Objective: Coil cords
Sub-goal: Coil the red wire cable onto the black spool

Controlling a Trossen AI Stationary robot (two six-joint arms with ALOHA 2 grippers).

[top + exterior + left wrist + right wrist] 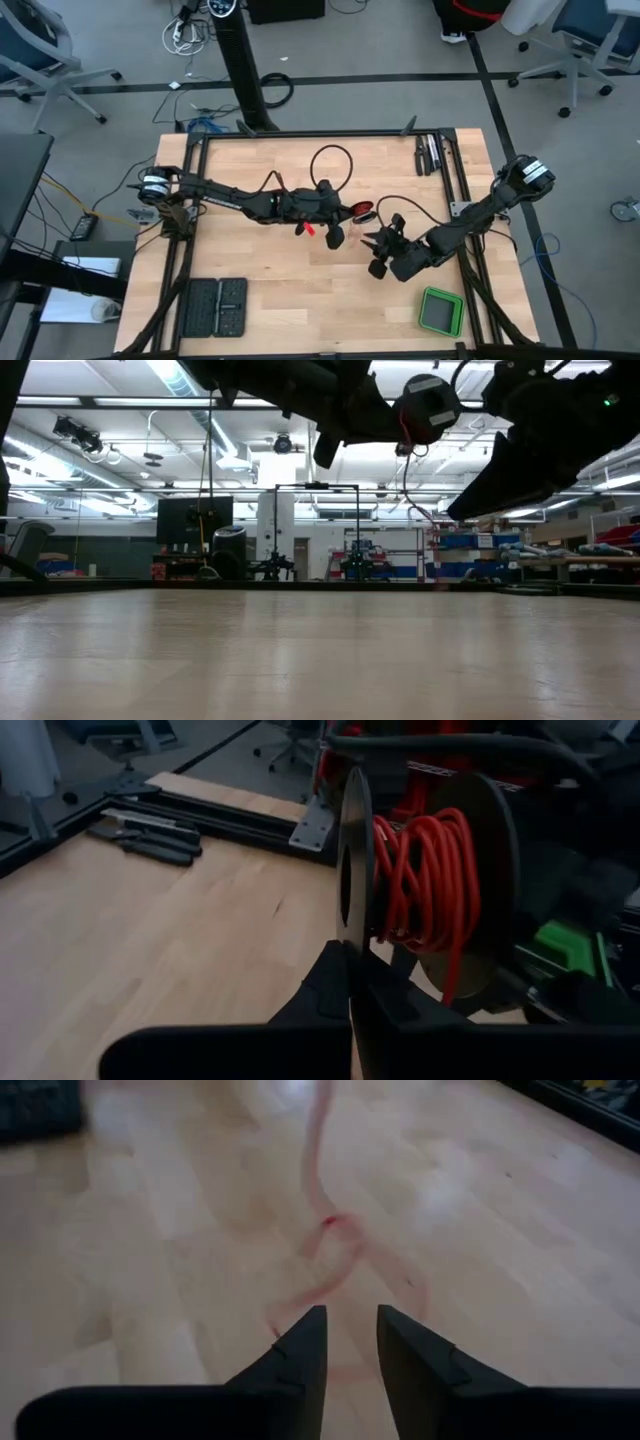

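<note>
Wound in many tight turns around the hub of a dark spool point(470, 890), the thin red-orange cord point(425, 885) is seen as a bright bundle between two flat round discs. The spool is gripped by its near disc, whose thin edge is pinched between the closed fingers of the left gripper point(350, 985), above the middle of the table point(250, 260). A short red piece is seen hanging just below that gripper in the high view. In the right wrist view a loose run of the cord point(330, 1250) is seen blurred in soft curves over the pale wood, so its exact lie cannot be told. The table top is of light wooden planks, smooth and faintly glossy, framed by dark rails.

A green square box point(441, 311) is set near the front right corner, a flat black grid tray point(213, 306) near the front left, and a few dark slim tools point(430, 153) lie by the back right rail. A black cable loop point(330, 160) is arched behind the left arm.

The left arm is stretched almost flat from the left edge toward the centre. The right arm is bent in from the right edge, its right gripper point(348, 1342) held just beside the spool, fingers slightly apart, nothing between them.
</note>
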